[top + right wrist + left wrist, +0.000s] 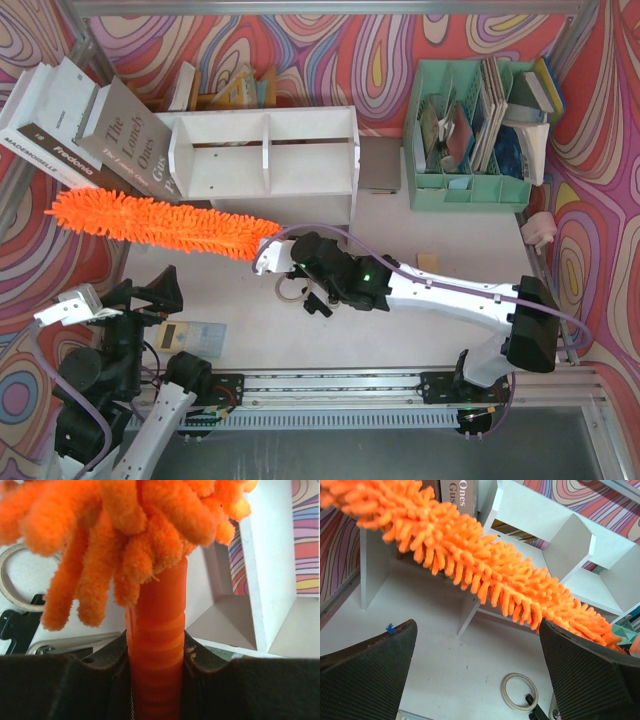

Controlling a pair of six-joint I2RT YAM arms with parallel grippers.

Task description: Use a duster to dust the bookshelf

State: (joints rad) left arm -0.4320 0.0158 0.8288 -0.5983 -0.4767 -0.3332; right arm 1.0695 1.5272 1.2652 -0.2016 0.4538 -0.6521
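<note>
At seven o'clock on the desk, the left pincer is gaping wide and gripping nothing, just beside a pale card. A tape ring is lying near the middle. The right pincer is clamping the duster by its handle, and the fluffy head is stretching toward ten o'clock across the bookshelf front. Books are leaning at eleven, and a green organiser is standing at one.

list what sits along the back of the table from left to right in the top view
leaning books → bookshelf → mint green organiser
</note>
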